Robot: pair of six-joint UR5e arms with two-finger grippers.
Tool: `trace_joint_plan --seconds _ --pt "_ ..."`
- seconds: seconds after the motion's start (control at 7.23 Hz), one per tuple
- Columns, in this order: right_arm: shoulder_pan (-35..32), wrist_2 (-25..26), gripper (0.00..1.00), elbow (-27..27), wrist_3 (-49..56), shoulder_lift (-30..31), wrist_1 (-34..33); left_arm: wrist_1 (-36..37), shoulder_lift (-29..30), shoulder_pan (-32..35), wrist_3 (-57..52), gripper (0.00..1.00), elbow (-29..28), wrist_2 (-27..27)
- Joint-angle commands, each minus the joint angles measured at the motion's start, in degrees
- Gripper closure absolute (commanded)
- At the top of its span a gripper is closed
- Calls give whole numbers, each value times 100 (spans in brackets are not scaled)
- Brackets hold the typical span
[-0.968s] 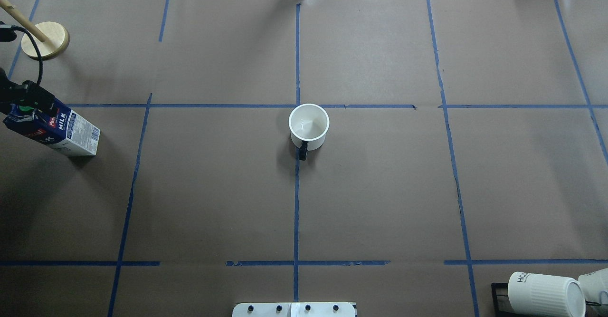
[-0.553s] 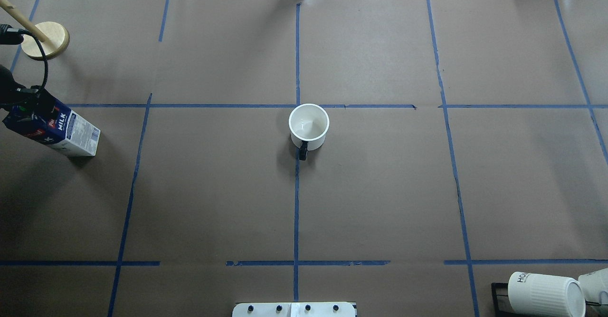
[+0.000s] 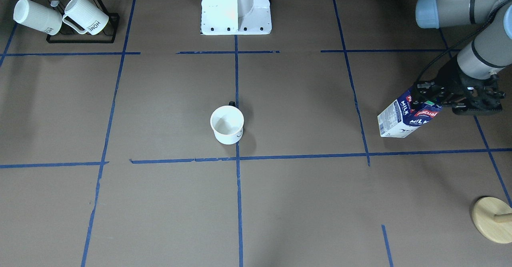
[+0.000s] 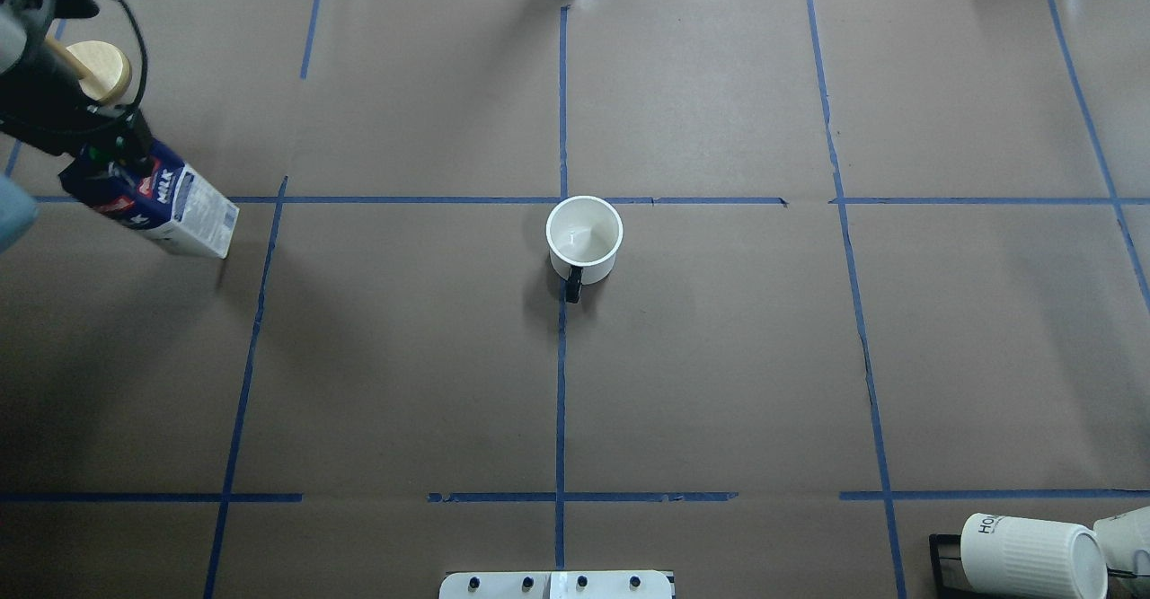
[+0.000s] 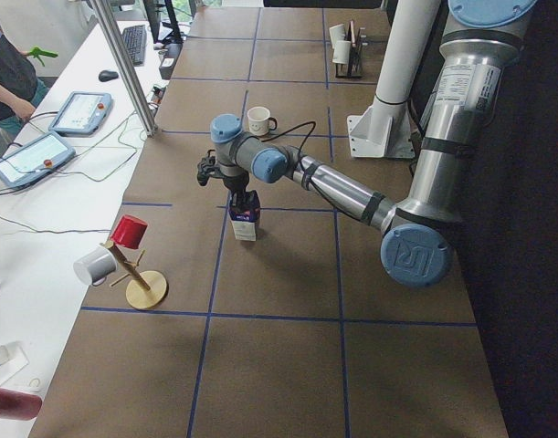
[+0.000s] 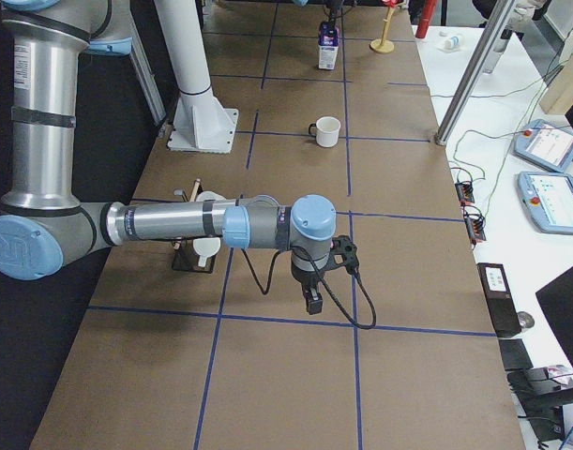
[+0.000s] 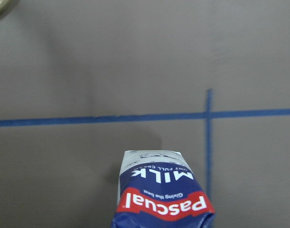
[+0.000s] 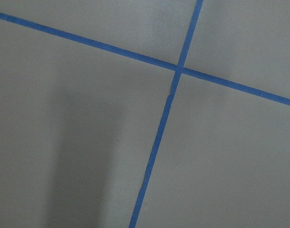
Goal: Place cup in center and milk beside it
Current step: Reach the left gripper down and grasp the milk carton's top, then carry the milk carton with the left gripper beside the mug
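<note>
While the left jaws pinch the milk (image 4: 153,206) by its gable top, well to the robot's left of the centred cup (image 4: 584,238), it likely handles light, stiff-walled, crushable there; right jaws: cannot tell.

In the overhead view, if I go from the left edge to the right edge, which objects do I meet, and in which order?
milk carton → cup → ribbed white mug. The wooden stand overlaps the carton sideways, so it is left out.
</note>
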State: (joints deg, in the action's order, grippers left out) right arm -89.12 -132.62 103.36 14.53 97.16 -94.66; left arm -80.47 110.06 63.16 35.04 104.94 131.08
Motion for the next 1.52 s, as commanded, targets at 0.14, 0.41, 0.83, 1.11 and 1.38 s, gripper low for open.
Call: trace_joint_plan --seconds 0.14,0.41,0.83,1.11,1.38 --pt "0 -18 0 26 -160 5 0 585 1618 -1205 1771 74 -262 -386" --pt "0 -9 0 -8 -170 5 0 533 2796 -1797 2532 74 -1156 -654" --pt "0 -18 0 -17 -170 13 -9 358 3373 -2360 2771 71 -1721 -1178" --pt "0 -9 0 -17 -170 22 -9 304 3346 -2370 2763 71 -1775 -1181" --pt "0 -18 0 -17 -179 22 -9 68 3303 -2370 2745 16 -1810 -1181"
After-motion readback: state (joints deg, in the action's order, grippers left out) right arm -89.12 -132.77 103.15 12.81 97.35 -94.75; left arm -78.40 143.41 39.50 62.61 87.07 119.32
